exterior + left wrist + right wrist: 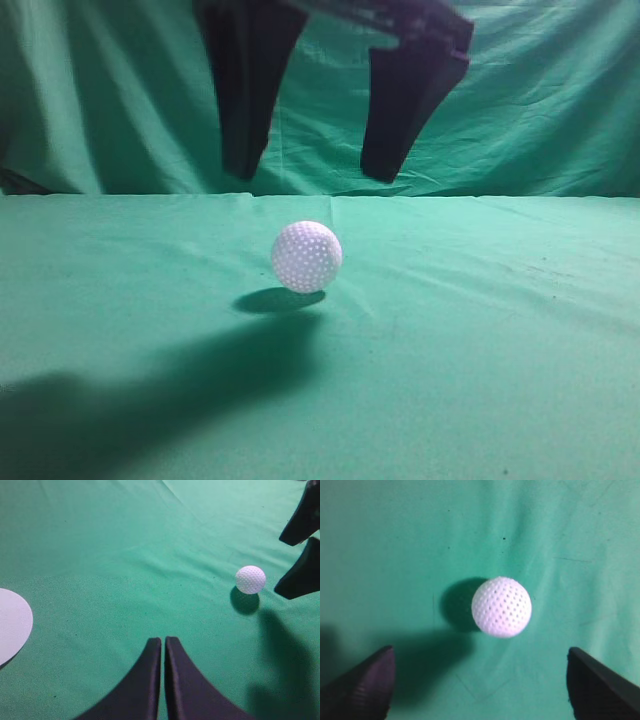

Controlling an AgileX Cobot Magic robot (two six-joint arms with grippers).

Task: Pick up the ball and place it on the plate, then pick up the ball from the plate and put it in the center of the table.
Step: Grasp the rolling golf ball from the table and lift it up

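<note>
A draped green cloth backdrop (560, 110) is hanging behind the far edge of the desk in the exterior view, falling in soft folds and creases and filling the whole width of the frame. It is meeting the desk along a straight horizontal line, and its lower left part is lying in darker shade than the rest.

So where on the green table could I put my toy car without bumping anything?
The widest bare patch of the table lies between the plate and the ball. Avoid the ball's spot: the right gripper hangs open above it. The left gripper, shut, sits nearer the plate.
</note>
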